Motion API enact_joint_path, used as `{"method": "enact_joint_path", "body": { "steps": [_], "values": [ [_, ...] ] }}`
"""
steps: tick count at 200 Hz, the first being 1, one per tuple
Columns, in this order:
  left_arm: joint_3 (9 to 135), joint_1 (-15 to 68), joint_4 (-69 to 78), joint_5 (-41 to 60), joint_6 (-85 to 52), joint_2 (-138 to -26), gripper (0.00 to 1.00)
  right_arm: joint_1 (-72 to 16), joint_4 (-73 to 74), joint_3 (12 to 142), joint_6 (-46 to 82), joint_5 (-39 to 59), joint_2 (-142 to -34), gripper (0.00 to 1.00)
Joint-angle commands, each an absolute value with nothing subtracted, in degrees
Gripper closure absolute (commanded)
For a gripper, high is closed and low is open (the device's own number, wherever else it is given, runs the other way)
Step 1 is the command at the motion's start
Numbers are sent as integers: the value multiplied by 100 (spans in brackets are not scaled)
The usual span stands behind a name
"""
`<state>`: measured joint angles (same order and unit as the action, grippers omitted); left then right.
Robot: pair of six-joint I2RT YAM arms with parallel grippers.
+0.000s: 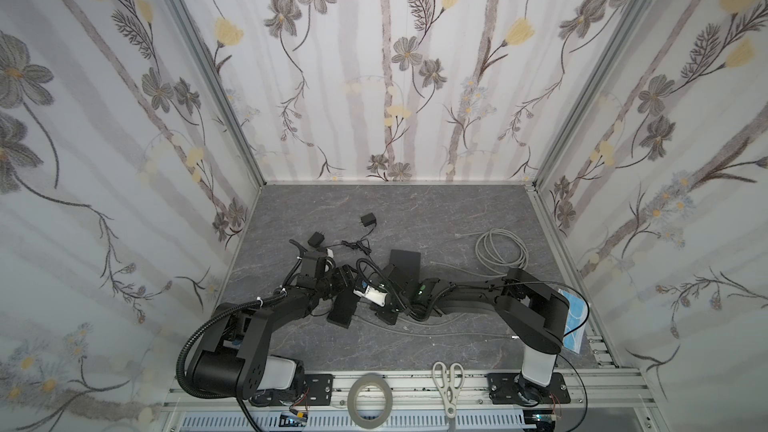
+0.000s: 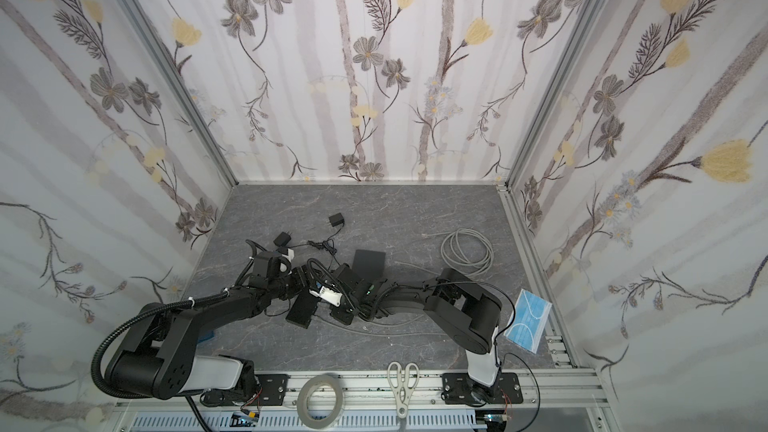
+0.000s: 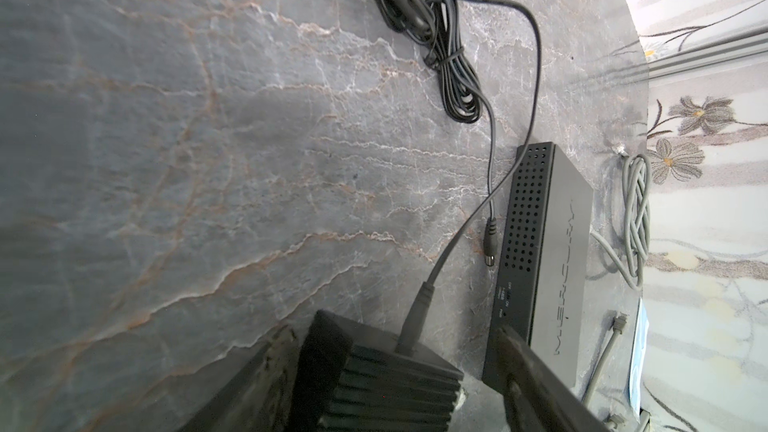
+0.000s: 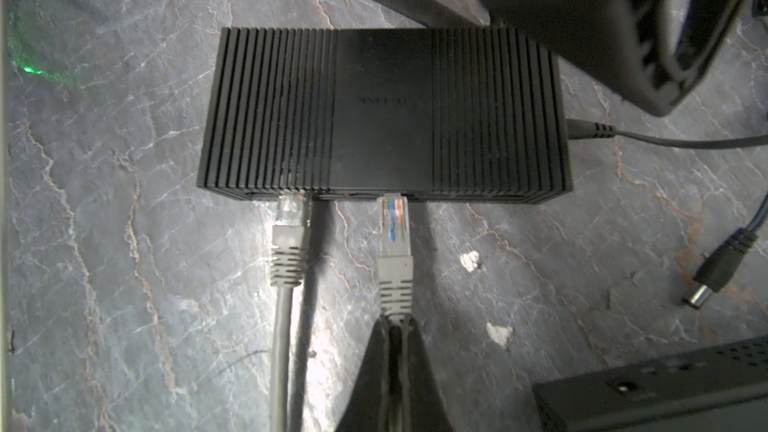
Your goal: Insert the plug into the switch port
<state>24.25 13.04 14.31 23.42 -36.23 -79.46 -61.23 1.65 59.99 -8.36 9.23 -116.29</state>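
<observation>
The switch (image 4: 382, 110) is a black ribbed box lying flat on the table, also seen in a top view (image 1: 343, 309). My right gripper (image 4: 395, 324) is shut on the grey cable just behind the plug (image 4: 392, 218). The clear plug points at the switch's port side, with its tip at the port edge and most of its body outside. A second grey plug (image 4: 291, 205) sits in a port beside it. My left gripper (image 3: 392, 330) is open and straddles one end of the switch (image 3: 386, 384). One finger is close to the side, while the other finger (image 3: 519, 351) stands apart.
A power lead (image 4: 586, 130) is plugged into the switch's side. A second black box (image 3: 557, 259) lies close by, with a loose barrel plug (image 4: 715, 276) near it. Farther off are a coiled grey cable (image 1: 500, 251), two adapters (image 1: 368, 219) (image 1: 316, 238), scissors (image 1: 449, 384) and tape (image 1: 370, 396).
</observation>
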Motion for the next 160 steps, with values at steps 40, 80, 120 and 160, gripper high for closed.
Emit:
{"method": "enact_joint_path", "body": {
  "steps": [40, 80, 120, 160],
  "values": [
    [2453, 1364, 1316, 2384, -3665, -7979, 24, -6161, 519, 6080, -746, 890, -11714, 100],
    [2460, 1396, 1327, 2389, -3665, -7989, 24, -6159, 484, 6193, -723, 764, -11808, 100],
    [2411, 1438, 1319, 2383, -3690, -7967, 24, -6170, 509, 6231, -694, 602, -11801, 100],
    [2152, 1466, 1511, 2475, -3874, -7919, 24, -6213, 686, 6209, -668, 596, -11713, 100]
  ]
}}
